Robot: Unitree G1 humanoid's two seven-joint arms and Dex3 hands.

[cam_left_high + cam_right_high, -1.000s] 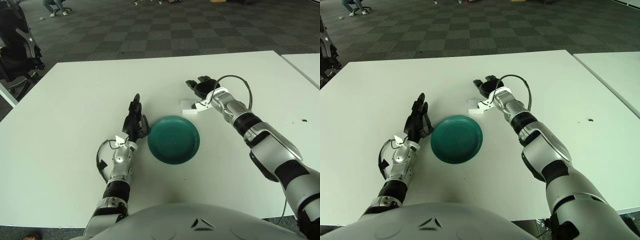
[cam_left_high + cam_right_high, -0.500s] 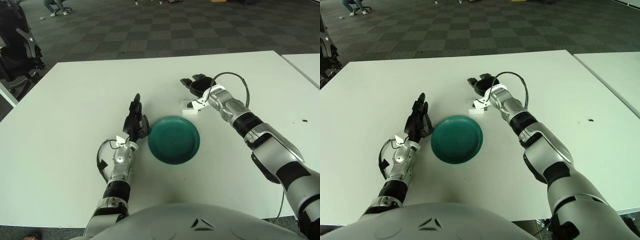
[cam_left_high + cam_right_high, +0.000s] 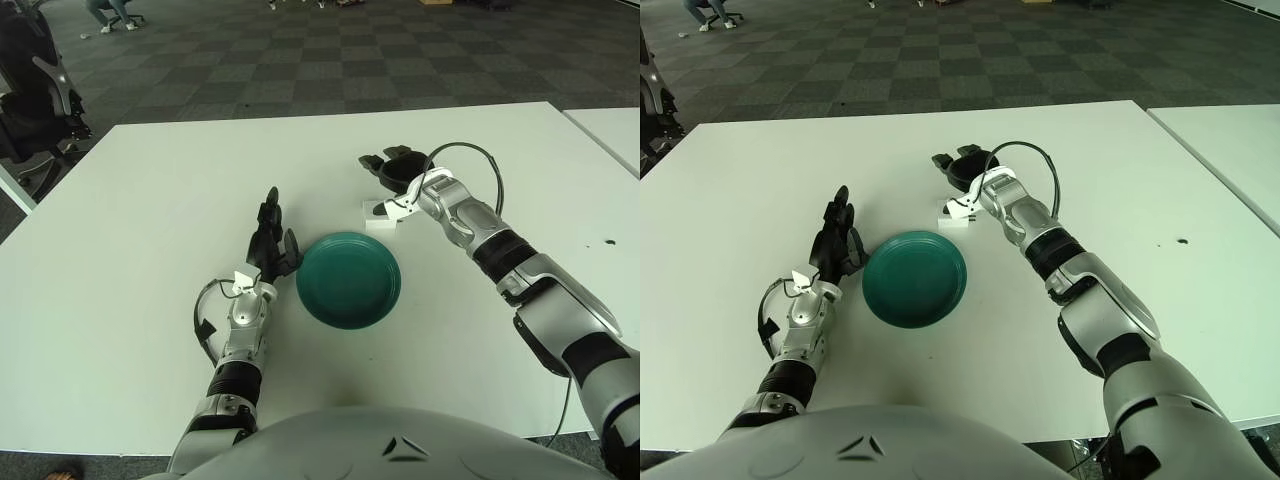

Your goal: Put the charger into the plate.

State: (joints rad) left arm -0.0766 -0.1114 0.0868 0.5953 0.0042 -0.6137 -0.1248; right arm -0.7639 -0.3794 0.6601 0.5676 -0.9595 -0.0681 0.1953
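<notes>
A dark green plate lies on the white table in front of me. Just beyond its far right rim sits a small white charger, flat on the table. My right hand hovers over the charger's far side with its dark fingers spread and nothing in them; part of the charger is covered by the hand's white wrist piece. My left hand shows beside the plate's left rim, fingers straight and pointing away from me, holding nothing.
The white table stretches wide to the left and far side. A second white table stands at the right. A small dark speck marks the table at the right. A black chair stands off the far left corner.
My right hand has shifted a little to the left and away from me, over the charger. The charger, the plate and my left hand have stayed put.
</notes>
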